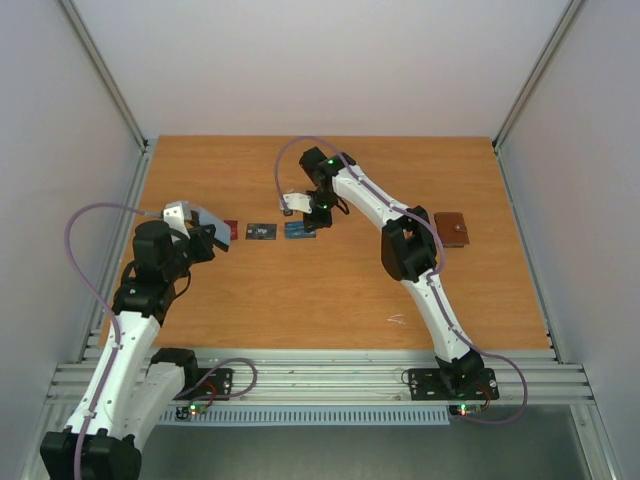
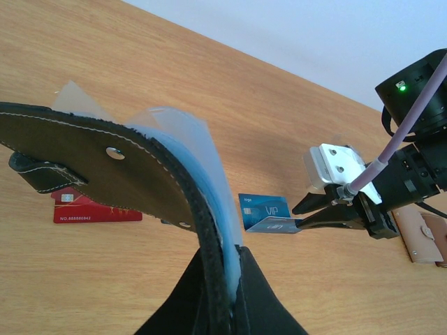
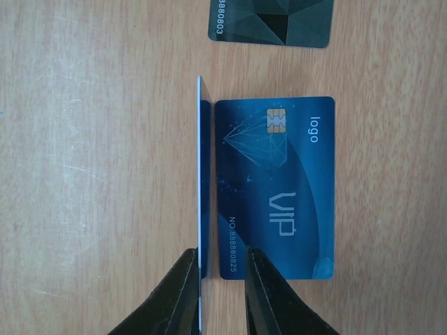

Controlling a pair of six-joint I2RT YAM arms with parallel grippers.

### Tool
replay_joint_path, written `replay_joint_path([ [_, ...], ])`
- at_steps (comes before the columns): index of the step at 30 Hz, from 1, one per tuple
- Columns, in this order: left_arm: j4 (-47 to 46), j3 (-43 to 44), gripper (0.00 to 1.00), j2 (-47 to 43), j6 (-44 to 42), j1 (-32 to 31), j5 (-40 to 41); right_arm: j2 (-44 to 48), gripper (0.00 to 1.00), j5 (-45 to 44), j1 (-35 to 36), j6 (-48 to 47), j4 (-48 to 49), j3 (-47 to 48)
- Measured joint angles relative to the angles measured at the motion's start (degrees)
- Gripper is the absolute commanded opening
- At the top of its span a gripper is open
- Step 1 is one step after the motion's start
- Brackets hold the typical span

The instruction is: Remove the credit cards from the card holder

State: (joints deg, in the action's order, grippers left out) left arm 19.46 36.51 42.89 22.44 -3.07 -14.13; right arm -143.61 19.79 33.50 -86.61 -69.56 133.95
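My left gripper (image 2: 227, 279) is shut on the card holder (image 2: 105, 167), black outside with pale blue pockets, and holds it open above the table's left side (image 1: 210, 222). A dark red card (image 2: 94, 209), a black card (image 3: 272, 21) and a blue VIP card (image 3: 279, 188) lie flat in a row on the table. My right gripper (image 3: 218, 269) hovers over the blue card's near end. A second blue card (image 3: 203, 181) stands on edge against the left finger, with a gap to the other finger. The jaws stand slightly apart.
A brown two-tone wallet-like piece (image 1: 452, 228) lies at the right of the table and also shows in the left wrist view (image 2: 422, 237). The wooden table (image 1: 330, 300) has walls on three sides.
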Motion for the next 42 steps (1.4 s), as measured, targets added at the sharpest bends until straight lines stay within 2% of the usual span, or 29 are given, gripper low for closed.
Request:
replay_joint_path([
  [9,0.0,0.0,0.00,0.0,0.0,0.0,0.0,0.0,0.33,-1.2,0.0,1.5,2.8,0.0],
  [18,0.0,0.0,0.00,0.0,0.0,0.0,-0.1,0.0,0.54,-6.9,0.0,4.3,8.5,0.0],
  [24,-0.1,0.0,0.00,0.0,-1.8,0.1,-2.6,0.3,0.57,-13.0,0.0,9.0,16.1,-0.1],
  [28,-0.4,0.9,0.00,0.0,-5.9,0.1,-8.7,4.4,0.61,-15.1,0.0,15.6,22.3,-2.2],
  [30,-0.5,2.5,0.00,0.0,-9.4,0.1,-14.4,8.8,0.63,-13.9,-0.1,19.7,24.3,-3.8],
  [32,-0.3,4.9,0.00,0.0,-13.7,0.1,-22.1,15.5,0.70,-9.1,-0.3,24.2,26.5,-7.2],
  [33,-0.2,6.2,0.00,0.0,-16.1,0.1,-26.6,19.8,0.76,-5.5,-0.6,26.4,28.2,-9.8],
  [35,1.7,9.5,0.00,0.0,-21.9,0.1,-35.6,30.5,0.97,3.7,-1.4,30.2,32.2,-17.6],
  [38,11.2,16.5,0.00,-0.2,-35.4,0.0,-46.4,46.8,0.99,17.4,-2.1,33.9,40.5,-30.2],
  [42,28.9,24.9,0.00,-0.2,-60.6,-1.5,-48.8,60.6,0.98,25.7,-2.3,34.8,47.4,-43.4],
])
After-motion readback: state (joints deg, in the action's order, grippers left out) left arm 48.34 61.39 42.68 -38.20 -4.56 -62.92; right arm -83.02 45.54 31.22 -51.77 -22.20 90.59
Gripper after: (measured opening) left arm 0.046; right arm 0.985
